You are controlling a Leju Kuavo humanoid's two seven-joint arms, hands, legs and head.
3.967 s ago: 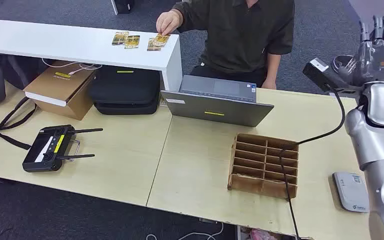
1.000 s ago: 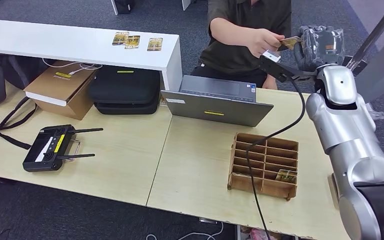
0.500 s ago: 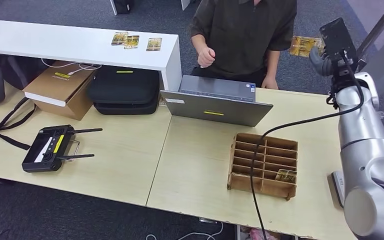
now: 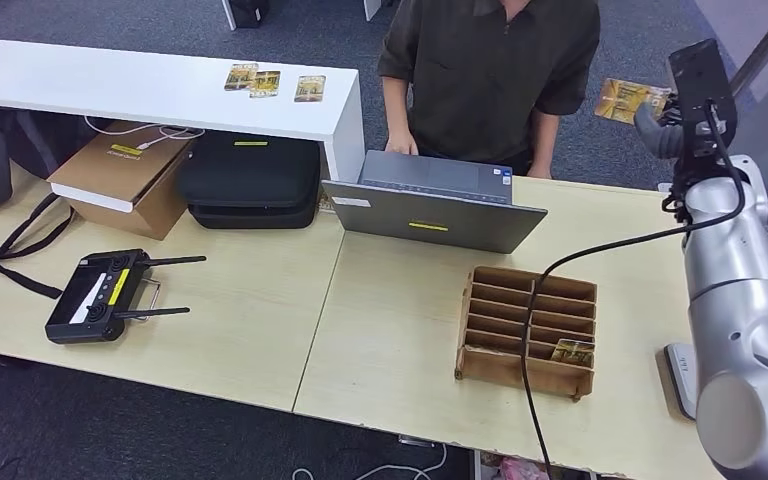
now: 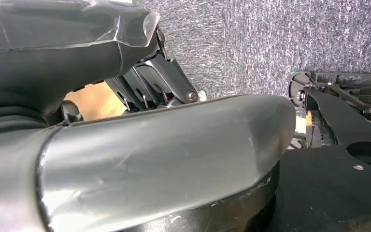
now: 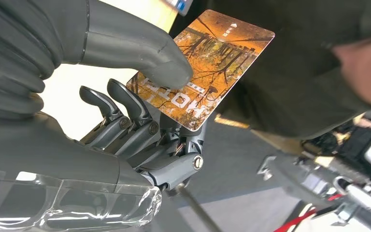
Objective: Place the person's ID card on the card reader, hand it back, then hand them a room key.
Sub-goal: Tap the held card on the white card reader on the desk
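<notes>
At the upper right of the head view the right hand (image 4: 660,125) now pinches the orange ID card (image 4: 632,99), released by the person (image 4: 490,60) a second ago, so the card reader (image 4: 682,378) at lower right comes next; the left hand stays open.

Orange autumn-forest card (image 6: 205,65) showing in the dark grey right hand (image 6: 140,121), person (image 4: 490,70) wearing a dark olive shirt, brown cardboard divider tray (image 4: 528,330) lying on the pale wood table (image 4: 260,320), grey laptop (image 4: 435,205), white shelf (image 4: 110,85).

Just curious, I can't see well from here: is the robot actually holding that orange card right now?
Yes, the right hand pinches the orange card between its thick thumb and darker fingers.
</notes>
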